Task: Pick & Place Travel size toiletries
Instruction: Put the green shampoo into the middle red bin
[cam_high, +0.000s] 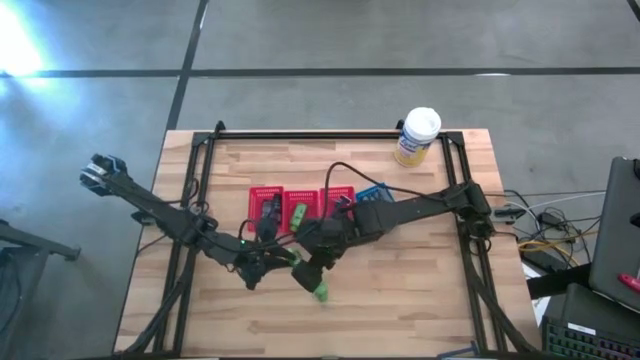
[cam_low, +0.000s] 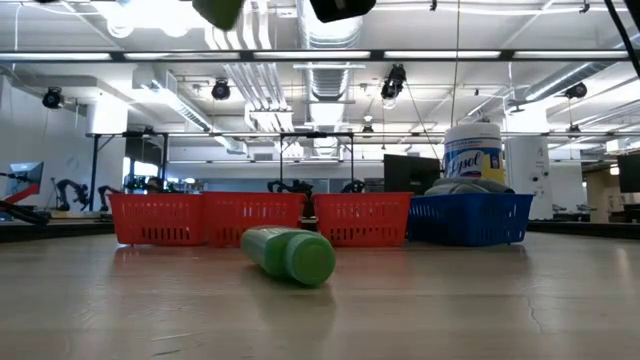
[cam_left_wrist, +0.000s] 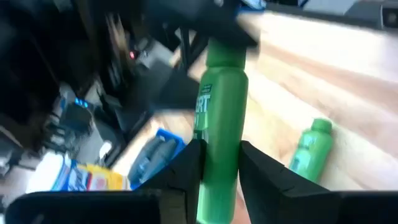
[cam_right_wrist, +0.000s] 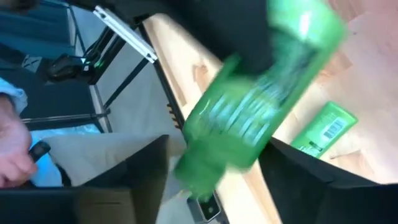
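My left claw (cam_left_wrist: 219, 171) pinches a bright green bottle (cam_left_wrist: 221, 124) above the worktop (cam_high: 400, 290) — my right claw (cam_right_wrist: 211, 180) stands spread around the same bottle. A second green bottle (cam_high: 319, 290) lies on the wood just beside them, in front of the red baskets (cam_high: 300, 205).

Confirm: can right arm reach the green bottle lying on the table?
Probably yes: lying green bottle sits uncovered by the right gripper, whose jaws are open; left gripper grips the other green bottle.

Left gripper (cam_left_wrist: 219, 165) jaws clamped, right gripper (cam_right_wrist: 211, 168) jaws spread, arms meeting mid-table
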